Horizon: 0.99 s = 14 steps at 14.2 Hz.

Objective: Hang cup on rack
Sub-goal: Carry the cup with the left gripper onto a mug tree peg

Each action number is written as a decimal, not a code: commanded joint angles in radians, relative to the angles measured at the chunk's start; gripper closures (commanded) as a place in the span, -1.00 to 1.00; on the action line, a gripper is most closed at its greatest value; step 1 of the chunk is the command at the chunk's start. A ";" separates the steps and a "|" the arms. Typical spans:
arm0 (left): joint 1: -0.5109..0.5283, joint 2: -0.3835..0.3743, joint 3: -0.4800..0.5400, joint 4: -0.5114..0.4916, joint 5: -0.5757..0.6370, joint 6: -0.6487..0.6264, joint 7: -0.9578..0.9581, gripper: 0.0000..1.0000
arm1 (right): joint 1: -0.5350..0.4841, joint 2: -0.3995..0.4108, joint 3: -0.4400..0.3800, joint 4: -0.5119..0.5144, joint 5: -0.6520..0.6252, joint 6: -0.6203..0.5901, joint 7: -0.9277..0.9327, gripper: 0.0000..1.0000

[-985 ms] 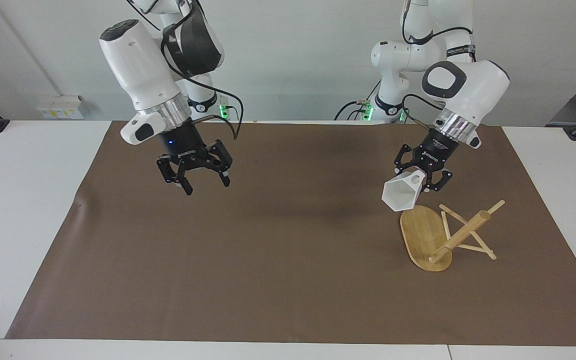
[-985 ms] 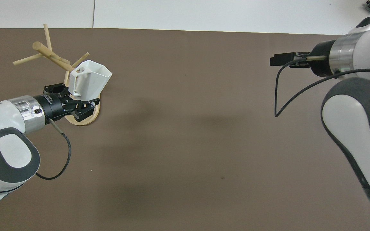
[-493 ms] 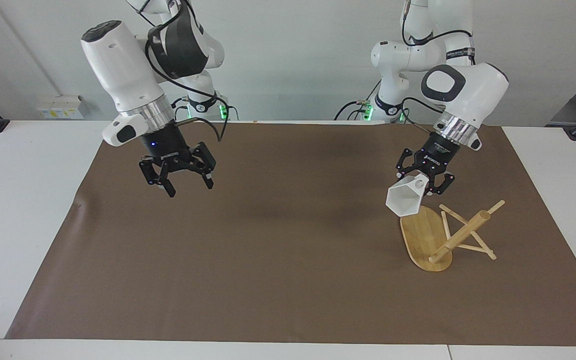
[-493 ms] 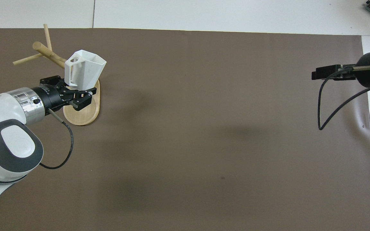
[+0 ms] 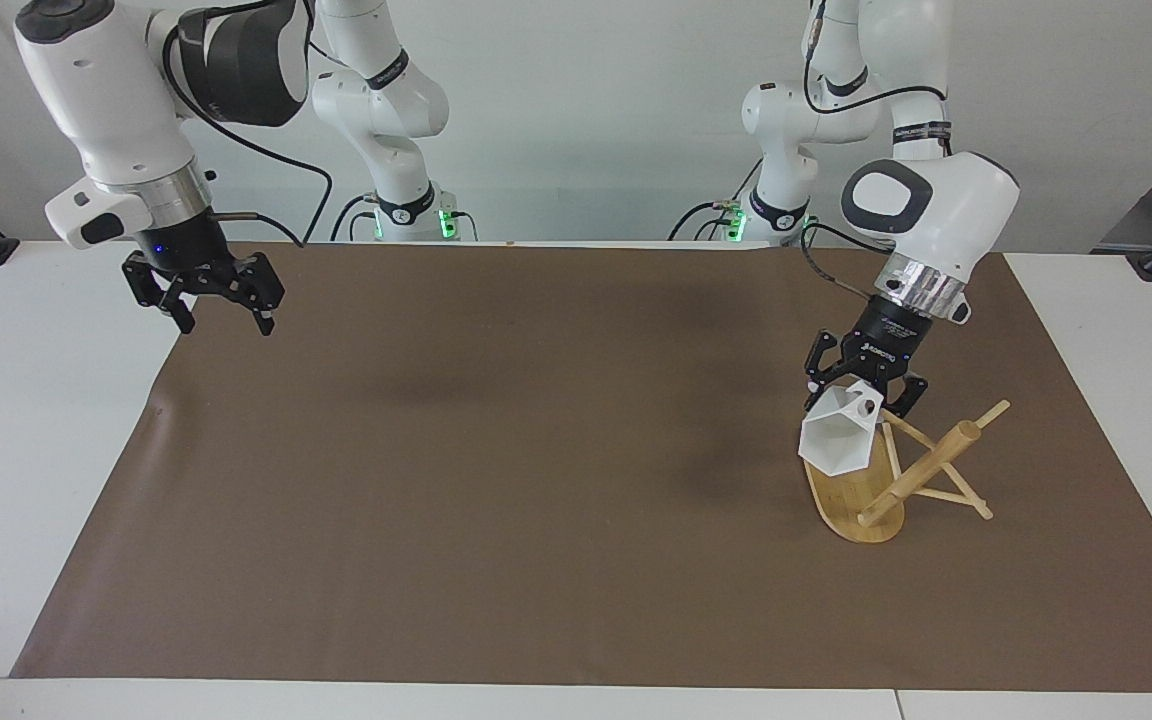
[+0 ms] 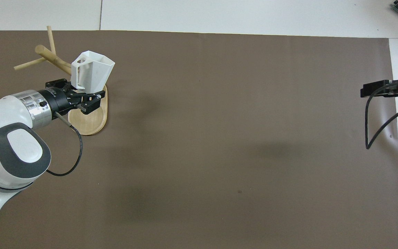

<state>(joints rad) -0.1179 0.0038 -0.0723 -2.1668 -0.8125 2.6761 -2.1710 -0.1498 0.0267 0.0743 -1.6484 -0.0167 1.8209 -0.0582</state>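
Covering white table [image 5: 36,420], brown mat [image 5: 536,450], left fingers [image 5: 868,392] gripping cup [image 5: 836,440], right fingers [image 5: 219,312] spread, pale wall [image 5: 586,100]

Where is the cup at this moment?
The cup is in the air, held by the left gripper over the rack base, beside its central post, at the left arm's end of the table; not yet on a peg.

White table [image 5: 56,420] under a brown mat [image 5: 556,450], plain pale wall [image 5: 586,100] at twelve o'clock, white socket boxes [image 5: 121,213] at ten o'clock, even light
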 commanded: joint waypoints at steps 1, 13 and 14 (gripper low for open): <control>0.003 0.022 0.002 0.019 0.010 0.021 -0.030 1.00 | -0.004 -0.025 0.002 -0.005 -0.014 -0.037 -0.014 -1.00; 0.021 0.025 0.005 0.016 0.007 0.033 -0.104 1.00 | 0.000 -0.042 -0.036 0.055 -0.002 -0.170 -0.020 -1.00; 0.021 0.025 0.005 0.013 0.007 0.033 -0.104 1.00 | 0.000 -0.044 -0.039 0.053 -0.002 -0.167 -0.020 -1.00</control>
<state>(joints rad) -0.1047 0.0163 -0.0616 -2.1662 -0.8125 2.6962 -2.2493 -0.1489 -0.0092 0.0467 -1.5969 -0.0168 1.6627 -0.0582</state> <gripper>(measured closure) 0.317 0.000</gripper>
